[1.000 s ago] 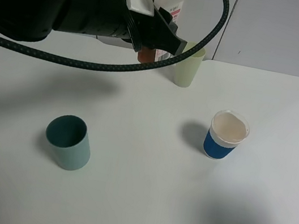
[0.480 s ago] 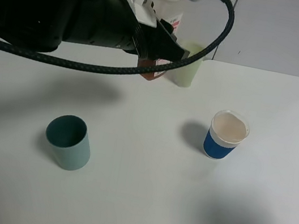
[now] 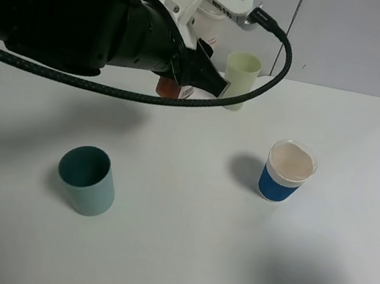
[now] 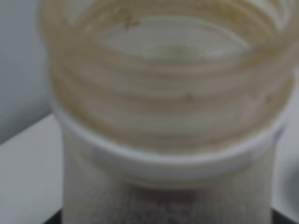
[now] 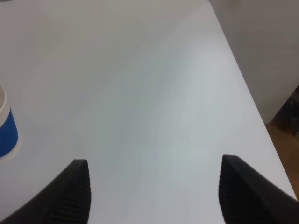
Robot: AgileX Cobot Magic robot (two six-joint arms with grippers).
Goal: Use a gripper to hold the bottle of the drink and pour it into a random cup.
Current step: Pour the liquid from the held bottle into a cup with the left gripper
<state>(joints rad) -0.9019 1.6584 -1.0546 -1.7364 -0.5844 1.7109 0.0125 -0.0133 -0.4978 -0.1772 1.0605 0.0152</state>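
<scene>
At the far left of the desk [image 3: 178, 257], in the high view, the bulky black left arm [image 3: 72, 17] reaches in from the left edge, with a black cable [image 3: 280, 62] looping around its front. The left pincer [image 3: 197, 67], its white plates uppermost, is clamped on the bottle [image 3: 177, 90]. Some of the bottle's pale upper part shows past the white plates, and its lower end shows too, poking out beneath the arm and just left of the dark fingertip. There the reddish-brown drink [image 3: 164, 85] and a strip of the red-and-white label are visible. The neck is hidden behind the white plates, and whether the base touches the desk cannot be told. Just right of the pincer stands a pale green cup [image 3: 240, 79], upright. The blue cup [image 3: 287, 173], with its white upper band and pale inside, stands nearer and further right, well apart from the bottle. A teal cup [image 3: 87, 179] stands near and to the left, also well apart.

The left wrist view is filled by the bottle's wide neck [image 4: 168, 116], blurred by closeness. The mouth is open, the threads are pale, a white collar ring sits below them, and a reddish tint shows under the collar. Dark corners at either side of the bottle's shoulders may be the fingers, though too little shows to be sure.

In the right wrist view the right pincer [image 5: 161, 196] is spread wide, its two black ribbed fingertips [image 5: 70, 193] holding nothing, with bare white desk between them. The blue cup [image 5: 7, 133] shows as a sliver at the edge of this view, well apart from the fingertips.
</scene>
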